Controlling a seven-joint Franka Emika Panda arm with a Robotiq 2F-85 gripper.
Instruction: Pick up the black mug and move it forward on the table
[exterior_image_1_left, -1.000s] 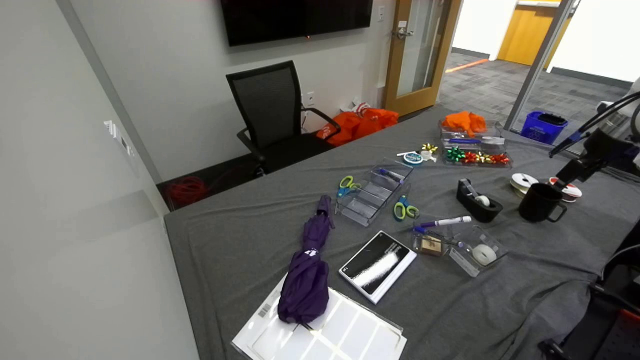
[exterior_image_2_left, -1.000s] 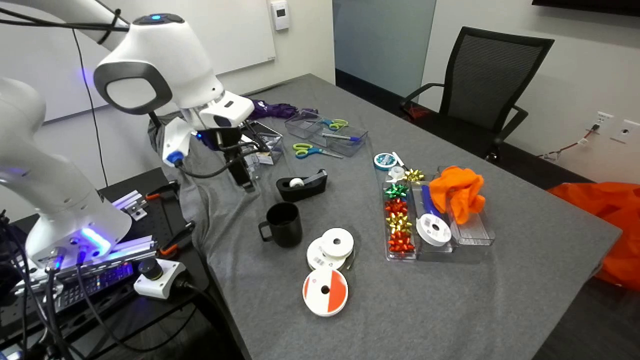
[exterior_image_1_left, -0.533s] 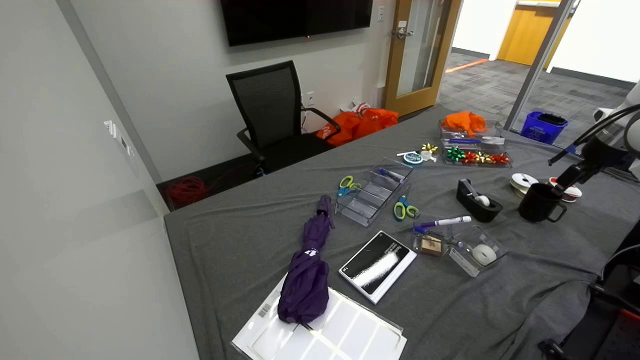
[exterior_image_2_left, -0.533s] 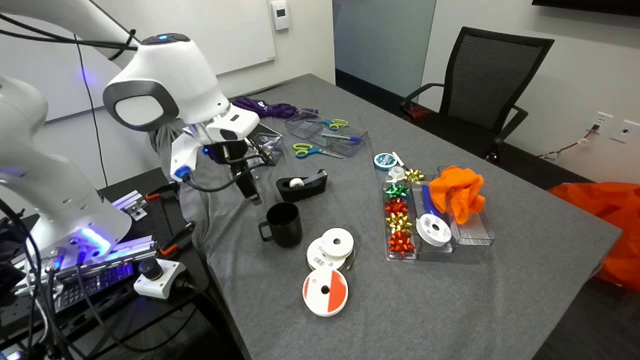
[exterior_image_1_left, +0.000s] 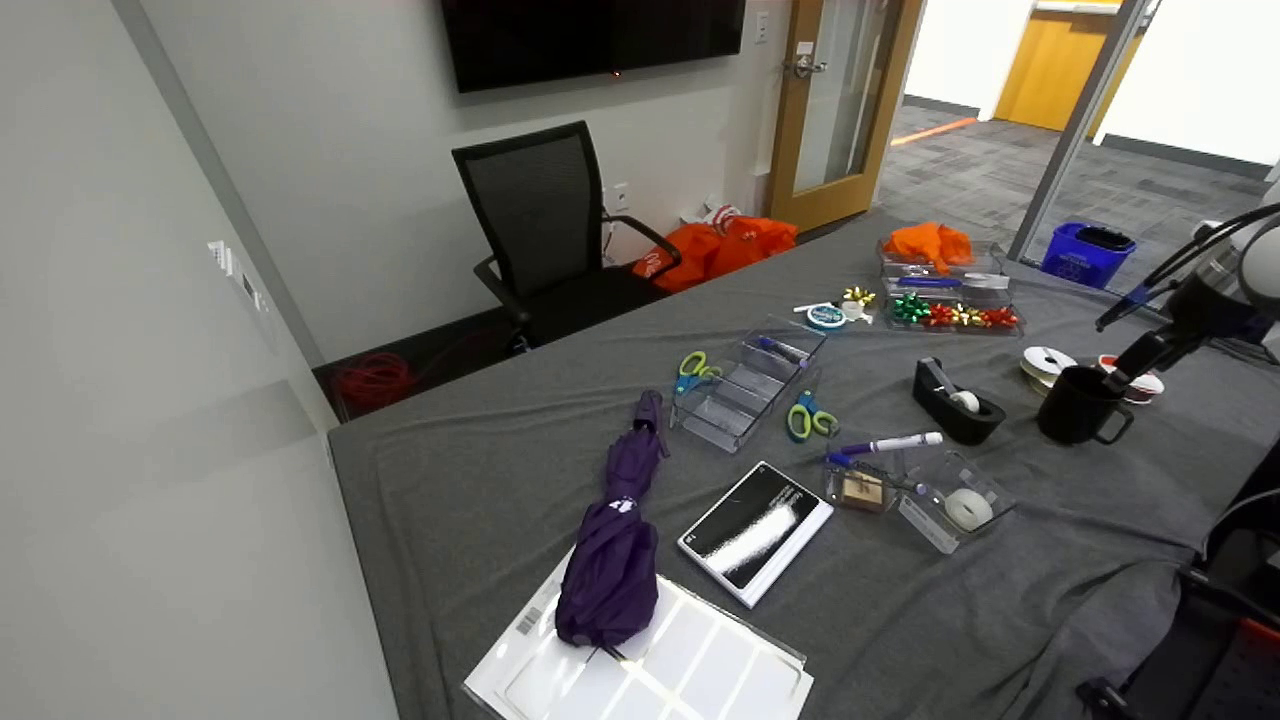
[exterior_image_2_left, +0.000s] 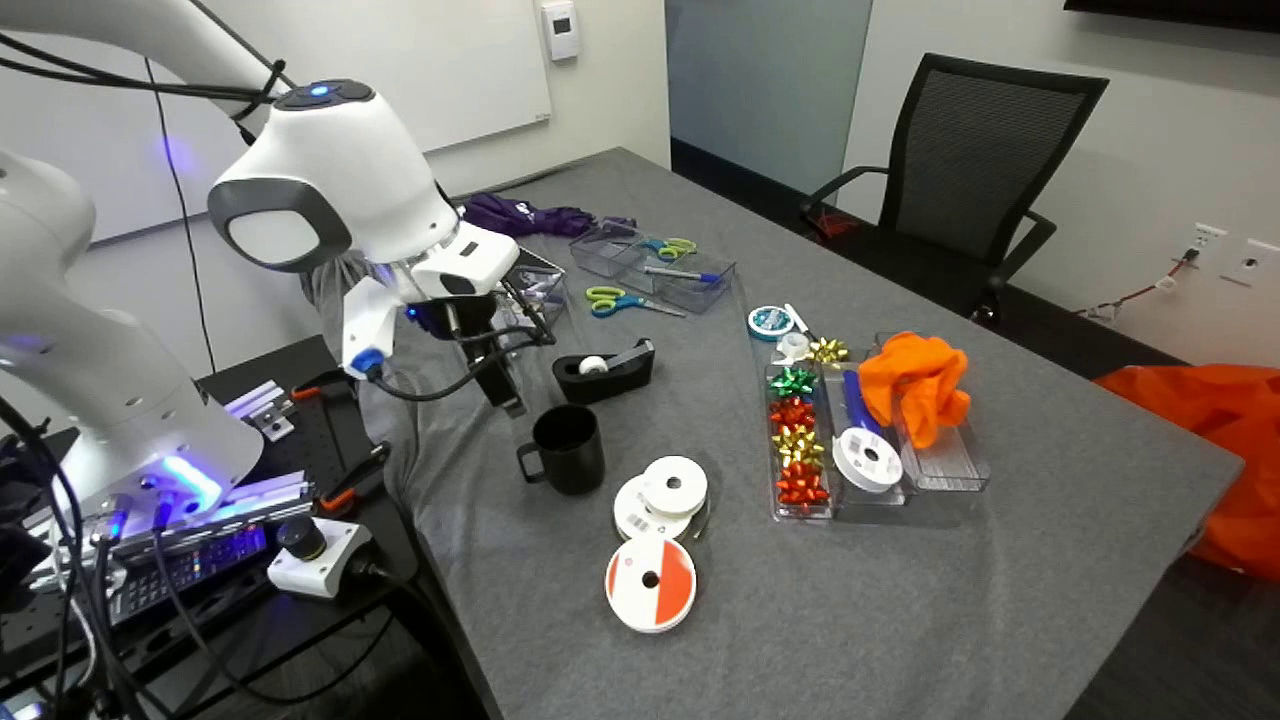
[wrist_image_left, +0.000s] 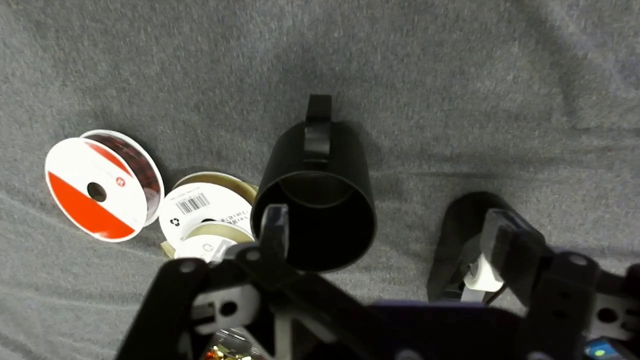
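Note:
The black mug (exterior_image_2_left: 568, 450) stands upright on the grey cloth-covered table (exterior_image_2_left: 850, 620). In an exterior view it shows near the right edge (exterior_image_1_left: 1075, 408), partly behind the fingertip. In the wrist view the mug (wrist_image_left: 325, 215) is left of centre, its handle pointing up in the picture. My gripper (wrist_image_left: 390, 232) is open and empty. Its left finger overlaps the mug's opening in the picture; its right finger is over the tape dispenser. In an exterior view the gripper (exterior_image_2_left: 512, 405) hovers beside and above the mug's rim, seemingly apart from it.
The black tape dispenser (exterior_image_2_left: 605, 372) stands close to the mug. White ribbon spools (exterior_image_2_left: 655, 505) lie on its other side. Clear trays with bows (exterior_image_2_left: 797, 440) and an orange cloth (exterior_image_2_left: 915, 385) lie farther off. Scissors (exterior_image_2_left: 630, 302) and the purple umbrella (exterior_image_1_left: 612, 540) lie beyond.
My gripper has come down and closer to the mug over the last second, with only a slight shift in the last half second. The mug and other items have not moved.

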